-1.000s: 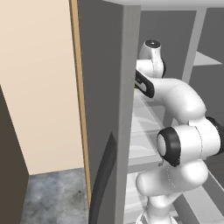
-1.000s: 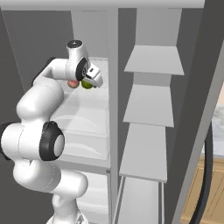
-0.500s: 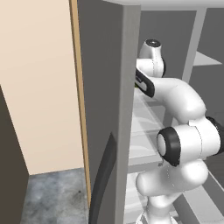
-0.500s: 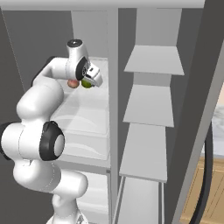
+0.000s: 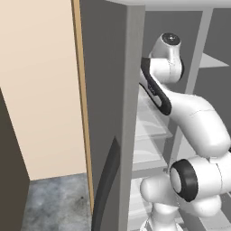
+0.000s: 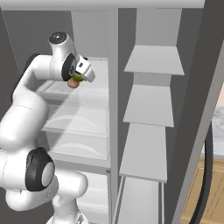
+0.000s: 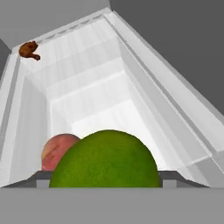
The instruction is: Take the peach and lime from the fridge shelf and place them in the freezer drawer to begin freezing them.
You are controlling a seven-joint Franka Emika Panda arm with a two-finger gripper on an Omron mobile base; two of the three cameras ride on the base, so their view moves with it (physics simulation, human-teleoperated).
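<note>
While the gripper (image 6: 78, 77) reaches in over the fridge shelf (image 6: 94, 89), the lime (image 7: 104, 160) sits right at its tip in the hand view, bulging large and green between the two dark finger tips (image 7: 174, 177) — whether they pinch it or merely flank it, I cannot tell. From the right base view the green fruit shows tucked under the white hand, with the peach (image 6: 72, 83) just below and beside it, apart from it. The hand view agrees: the reddish-orange peach (image 7: 59, 151) peeks out from behind the lime's left side, on the shelf's near end. Past both fruits the glassy shelf runs away between pale rims to its far edge, where a small brown item (image 7: 29, 50) lies in the far left corner, well apart from the fruits. Below, more clear shelves (image 6: 78, 146) stack in the same compartment; a grey divider (image 6: 113, 109) sets them off from opaque grey shelves (image 6: 148, 105) on the right. From the left base view the arm (image 5: 180, 108) bends in past the open door (image 5: 106, 113) — its dark handle (image 5: 106, 185) low down
</note>
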